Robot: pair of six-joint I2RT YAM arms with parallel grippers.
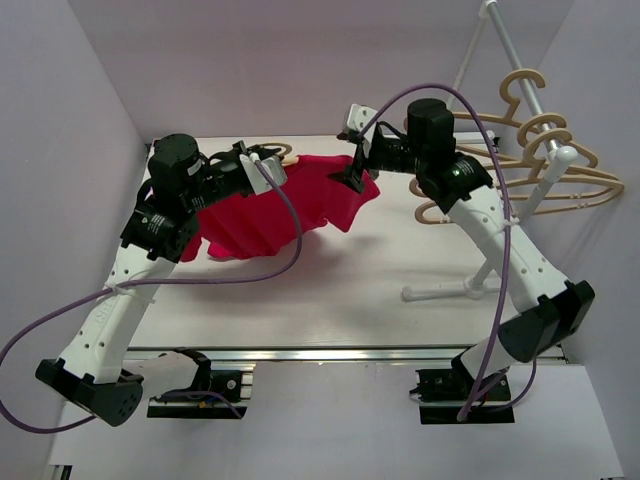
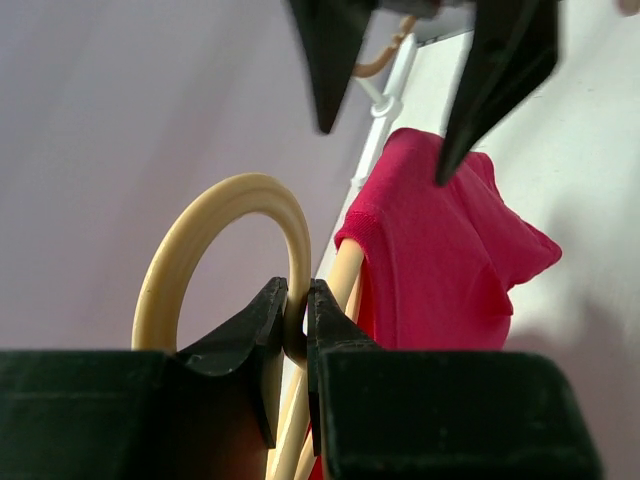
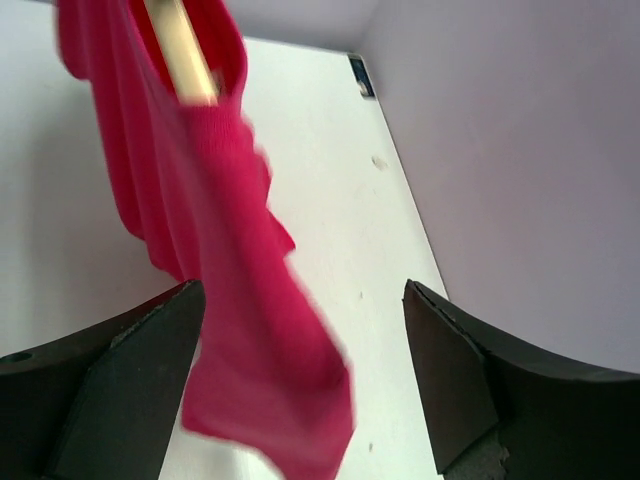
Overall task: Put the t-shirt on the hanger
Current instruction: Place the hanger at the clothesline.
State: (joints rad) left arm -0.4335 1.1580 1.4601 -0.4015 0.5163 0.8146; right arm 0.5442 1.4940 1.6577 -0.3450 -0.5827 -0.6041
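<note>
The red t-shirt (image 1: pixel 290 205) hangs in the air above the table, draped over a light-tan hanger (image 1: pixel 288 158) that it mostly hides. My left gripper (image 1: pixel 262 166) is shut on the hanger's rounded hook (image 2: pixel 215 220), with the shirt (image 2: pixel 440 270) just beyond it. My right gripper (image 1: pixel 356 168) is open at the shirt's right end. In the right wrist view the loose, blurred cloth (image 3: pixel 230 300) hangs between the wide-open fingers (image 3: pixel 120 390), touching neither, and part of a hanger arm shows in the neck opening. The right gripper's fingertips (image 2: pixel 325 70) show in the left wrist view.
A white rack (image 1: pixel 530 200) with several identical tan hangers (image 1: pixel 560 175) stands at the right, its foot (image 1: pixel 450 292) on the table. Lilac walls close in the left, back and right. A metal rail (image 1: pixel 330 352) runs along the table's near edge.
</note>
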